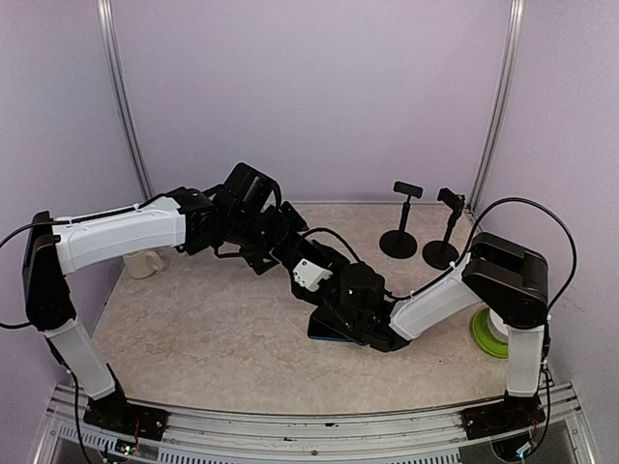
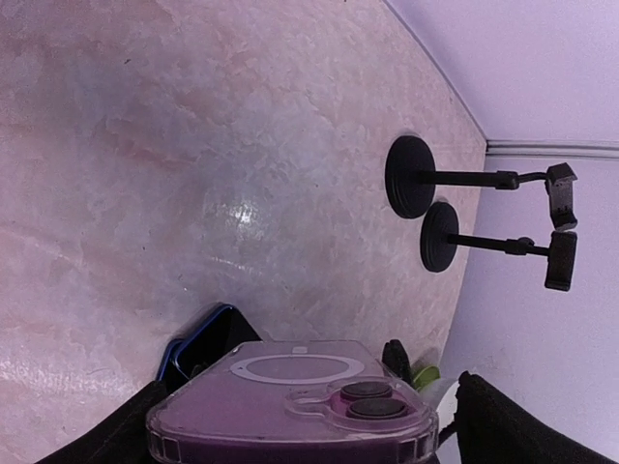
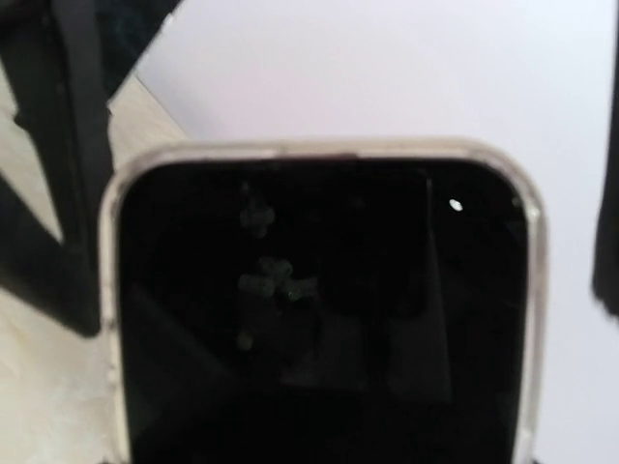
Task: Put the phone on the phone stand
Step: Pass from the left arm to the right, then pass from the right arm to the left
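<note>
My left gripper (image 1: 308,274) is wide open at a purple phone in a clear case (image 2: 290,396), back and twin lenses up, held above the table's middle; its black fingers (image 2: 513,425) flank the case. My right gripper (image 1: 353,314) sits just beyond it, well above the table, around the same phone, its dark screen down. That phone fills the right wrist view (image 3: 319,319) and hides the fingers; a second, blue-edged one, flat on the table, also shows in the left wrist view (image 2: 193,348). Two black phone stands (image 1: 399,232) (image 1: 447,232) stand at the back right, both bare, and appear in the left wrist view (image 2: 411,177) (image 2: 440,237).
A white bowl on a green plate lies by the right arm's base. A small white object (image 1: 145,263) sits at the left under the left arm. The two arms nearly meet over the table's middle.
</note>
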### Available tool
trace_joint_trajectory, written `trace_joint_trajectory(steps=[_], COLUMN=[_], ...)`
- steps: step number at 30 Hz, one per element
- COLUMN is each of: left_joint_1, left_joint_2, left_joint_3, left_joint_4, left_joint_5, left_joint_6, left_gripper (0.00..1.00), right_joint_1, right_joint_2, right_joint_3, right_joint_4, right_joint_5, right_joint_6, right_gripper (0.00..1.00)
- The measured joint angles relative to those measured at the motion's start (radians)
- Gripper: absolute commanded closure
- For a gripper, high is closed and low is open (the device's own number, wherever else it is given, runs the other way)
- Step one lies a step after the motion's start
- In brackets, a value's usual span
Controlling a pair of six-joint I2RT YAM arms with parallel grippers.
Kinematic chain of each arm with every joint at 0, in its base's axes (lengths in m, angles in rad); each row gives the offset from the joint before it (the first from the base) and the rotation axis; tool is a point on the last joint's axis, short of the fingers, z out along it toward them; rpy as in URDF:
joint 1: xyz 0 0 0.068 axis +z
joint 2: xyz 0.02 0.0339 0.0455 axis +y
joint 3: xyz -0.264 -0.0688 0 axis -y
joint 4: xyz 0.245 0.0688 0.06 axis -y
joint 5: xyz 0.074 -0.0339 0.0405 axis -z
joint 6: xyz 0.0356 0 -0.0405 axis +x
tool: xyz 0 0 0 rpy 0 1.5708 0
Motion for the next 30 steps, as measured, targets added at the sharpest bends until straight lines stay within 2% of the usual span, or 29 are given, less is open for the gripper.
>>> trace_joint_trajectory(steps=[10,18,24,30], left_joint_1=[0.095,0.090,0.089,0.031], left_joint_2=[-0.249,-0.430,-0.454,-0.434], left_joint_3=[-0.194,-0.433,-0.572,-0.556], left_joint_4=[0.210,0.514,0.647,0.706], left_joint_5=[0.039,0.043,0.057,0.072], left_joint_6=[0.021,0.245,0.324,0.492], left_gripper=[0.01,0.01,0.01,0.02], right_joint_1=[0.003,0.003,0.000,-0.043], right_joint_2=[-0.052,-0.237,-0.415,-0.531], right_joint_3=[-0.081,-0.159,-0.183,-0.206], right_joint_4=[-0.015,-0.088,-0.108,-0.154], right_joint_5=[-0.040,-0.108,-0.189,-0.268], right_joint_6=[0.045,0.182,0.331,0.512], right_gripper=[0.51,0.52,0.51,0.52])
